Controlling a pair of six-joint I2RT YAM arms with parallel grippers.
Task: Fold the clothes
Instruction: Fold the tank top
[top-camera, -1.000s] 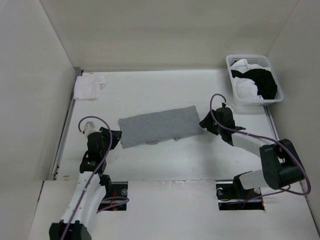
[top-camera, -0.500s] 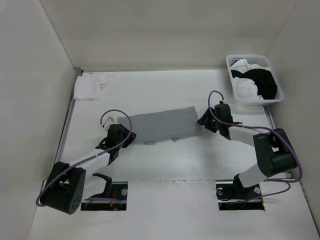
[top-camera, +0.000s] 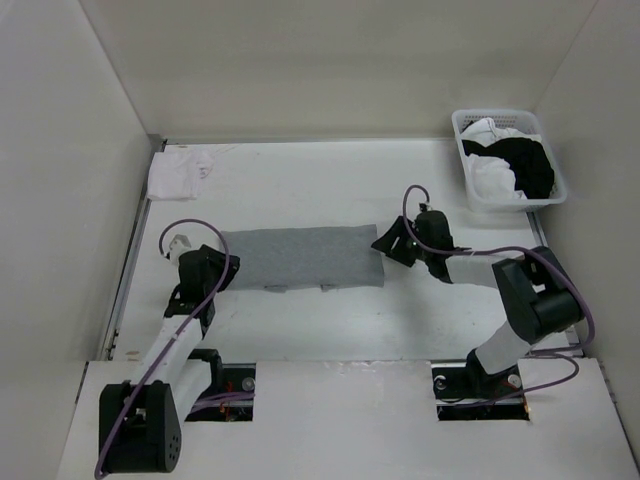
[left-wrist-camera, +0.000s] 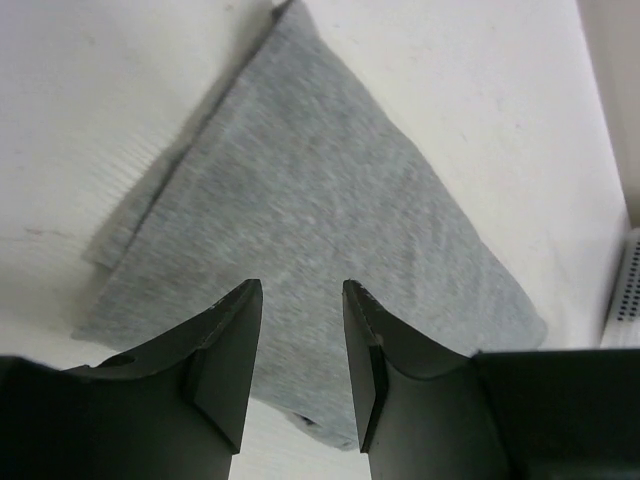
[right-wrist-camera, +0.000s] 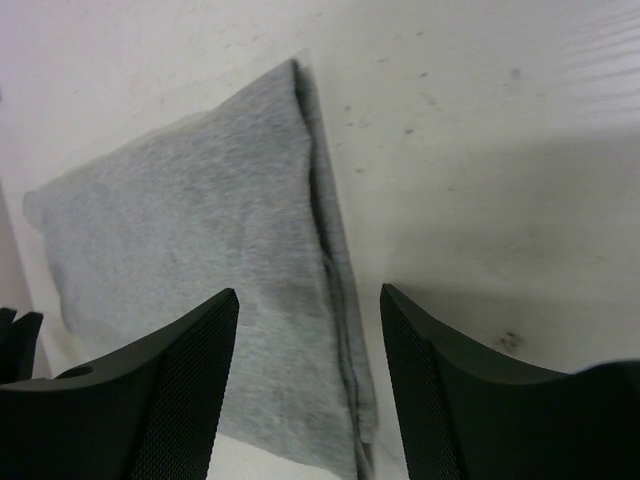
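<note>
L gripper: jaws spread, nothing pinched, tips over L end of gray T-shirt. Shirt lies flat mid-table as a folded strip betw the 2 grippers. R gripper: jaws spread astride shirt's R edge, gripping nothing. Far R, back: 1 white basket holding black garment + white garments.

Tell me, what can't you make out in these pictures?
Left wrist view: the left claw hides the shirt's near edge.
Right wrist view: the right claw and the picture's bottom edge cut off the shirt's near corner.
Top view: the clothes heaped in the basket are too small to identify.
</note>
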